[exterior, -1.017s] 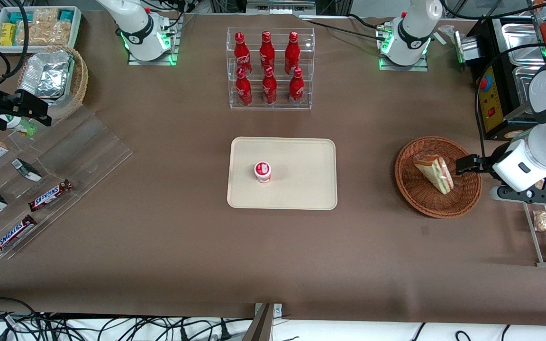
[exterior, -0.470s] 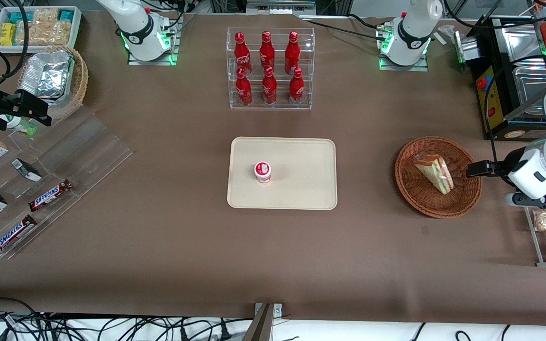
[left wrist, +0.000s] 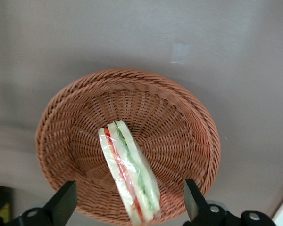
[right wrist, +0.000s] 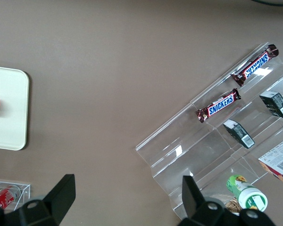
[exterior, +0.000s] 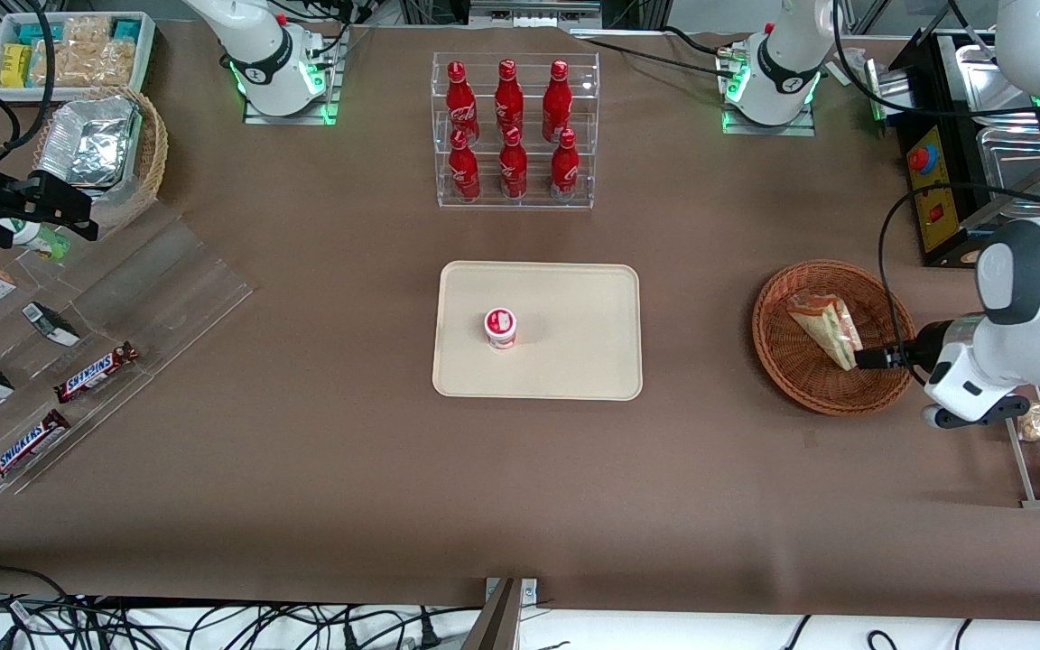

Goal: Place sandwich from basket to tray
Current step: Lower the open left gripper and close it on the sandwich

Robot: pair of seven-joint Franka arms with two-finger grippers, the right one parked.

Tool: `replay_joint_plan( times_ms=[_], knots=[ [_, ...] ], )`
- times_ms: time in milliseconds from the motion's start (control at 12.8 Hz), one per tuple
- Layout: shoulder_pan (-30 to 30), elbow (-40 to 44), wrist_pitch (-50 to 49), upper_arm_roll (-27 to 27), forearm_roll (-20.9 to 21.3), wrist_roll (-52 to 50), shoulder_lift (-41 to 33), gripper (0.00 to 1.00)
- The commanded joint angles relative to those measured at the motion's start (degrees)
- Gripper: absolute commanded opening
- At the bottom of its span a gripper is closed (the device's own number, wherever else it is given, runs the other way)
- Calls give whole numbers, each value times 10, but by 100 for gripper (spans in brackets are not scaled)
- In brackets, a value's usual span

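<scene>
Only wrist view shows gripper [left wrist: 127, 207] fingers spread wide, well above sandwich [left wrist: 128, 177] in basket [left wrist: 188, 122]; front hides this

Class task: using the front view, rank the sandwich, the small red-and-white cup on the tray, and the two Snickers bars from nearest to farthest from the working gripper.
Gripper open over the basket.
1. Sandwich, in the basket.
2. Cup, on the tray.
3. Snickers bars, toward the parked arm's end; too close to call.

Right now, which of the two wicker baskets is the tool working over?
The reddish-brown basket holding the sandwich, toward the working arm's end. The open tool hangs well above the sandwich. The tan foil-lined basket sits toward the parked arm's end.
</scene>
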Motion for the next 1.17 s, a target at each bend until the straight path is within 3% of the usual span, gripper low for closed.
replay_joint_plan(
  times_ms=[0, 157, 391, 548, 1096],
  knots=[
    [-1, -107, 85, -1, 12, -104, -49, 100],
    [0, -201, 168, -5, 33, -138, -87, 100],
    [-6, -258, 199, -6, 36, -229, -119, 100],
    [-8, -309, 228, -10, 65, -265, -145, 100],
    [-9, -374, 315, -27, 78, -295, -145, 100]
  ],
)
